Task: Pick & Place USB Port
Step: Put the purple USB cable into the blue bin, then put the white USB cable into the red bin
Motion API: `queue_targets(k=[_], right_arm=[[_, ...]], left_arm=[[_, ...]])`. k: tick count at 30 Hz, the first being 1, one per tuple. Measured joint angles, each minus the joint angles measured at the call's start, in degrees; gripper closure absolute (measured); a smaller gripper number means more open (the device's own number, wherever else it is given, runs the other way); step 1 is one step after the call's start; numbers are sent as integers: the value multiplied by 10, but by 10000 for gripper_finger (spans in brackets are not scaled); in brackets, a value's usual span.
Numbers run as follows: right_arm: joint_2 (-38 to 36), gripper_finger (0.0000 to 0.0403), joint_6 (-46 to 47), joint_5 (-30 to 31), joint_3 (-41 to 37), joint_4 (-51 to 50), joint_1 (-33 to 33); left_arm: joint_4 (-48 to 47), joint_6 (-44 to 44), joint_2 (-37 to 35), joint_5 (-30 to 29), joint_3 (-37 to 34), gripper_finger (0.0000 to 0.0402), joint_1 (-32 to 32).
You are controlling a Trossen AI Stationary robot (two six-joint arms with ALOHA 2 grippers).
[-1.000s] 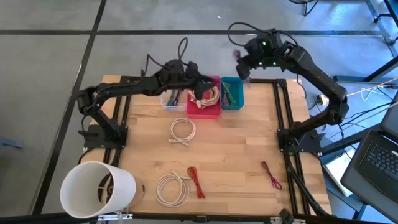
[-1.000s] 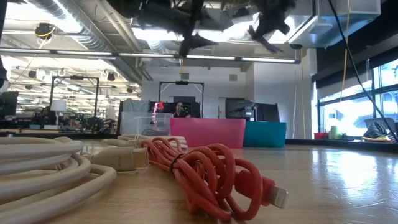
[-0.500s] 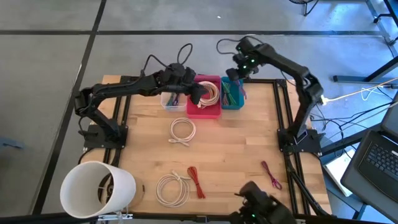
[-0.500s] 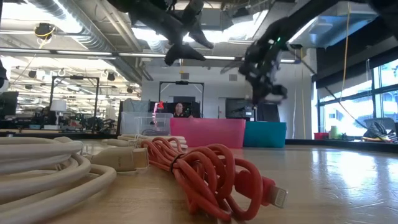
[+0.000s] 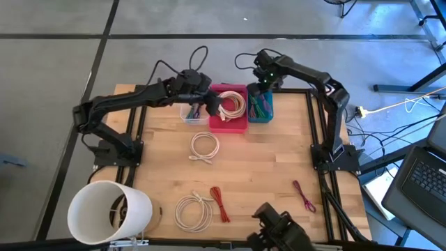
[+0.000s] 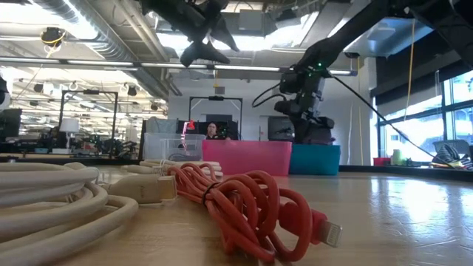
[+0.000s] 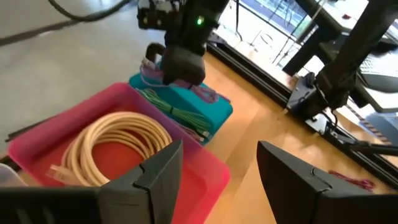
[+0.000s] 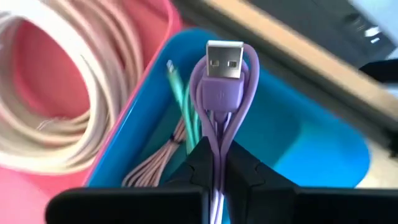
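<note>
My right gripper (image 8: 217, 149) is shut on a purple USB cable (image 8: 224, 93) and hovers just above the teal bin (image 5: 270, 118), which holds green and pink cables. In the low view it (image 6: 307, 129) sits right over that bin (image 6: 318, 159). My left gripper (image 7: 221, 148) is open above the pink bin (image 7: 115, 93), where a coiled cream cable (image 7: 118, 134) lies. From overhead, the left gripper (image 5: 212, 106) stands between the clear bin (image 5: 189, 115) and the pink bin (image 5: 228, 127). My right gripper pinches a folded bundle of the purple cable between its two fingers (image 8: 245, 165), several strands together. The USB plug (image 8: 224, 56) and a loop of cable stick out beyond the fingertips. The fingers come from above, pointing down. The cable hangs down into the teal bin (image 8: 298, 149).
On the table lie a cream coil (image 5: 205, 146) at the middle, another cream coil (image 5: 193, 211) and a red cable (image 5: 219, 203) near the front edge, and a magenta cable (image 5: 304, 195) at the right. A white tub (image 5: 108, 213) stands at the near left corner.
My right gripper has swung from beyond the table's far edge toward the left and down, and now hangs over the teal bin with the purple cable still in its fingers. My left gripper has drawn back a little toward the table's left, above the pink bin.
</note>
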Motion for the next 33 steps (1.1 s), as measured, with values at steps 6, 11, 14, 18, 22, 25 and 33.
queue_targets(k=[6,11,14,18,22,25,33], right_arm=[[17,388,15,18,0,6,5],[38,388,19,17,0,3,11],[44,388,21,23,0,14,17],[45,344,19,22,0,21,22],[45,270,14,21,0,19,23],[44,224,7,21,0,16,22],[-44,171,-38,101,0,11,26]], left_arm=[[-5,0,-8,-1,0,204,0],[-10,0,-9,-1,0,204,0],[-15,-1,-9,-1,0,204,0],[-29,-2,-9,-1,0,204,0],[-35,-5,-9,-1,0,204,0],[-35,-6,-9,-1,0,204,0],[-114,-11,-9,24,0,204,-18]])
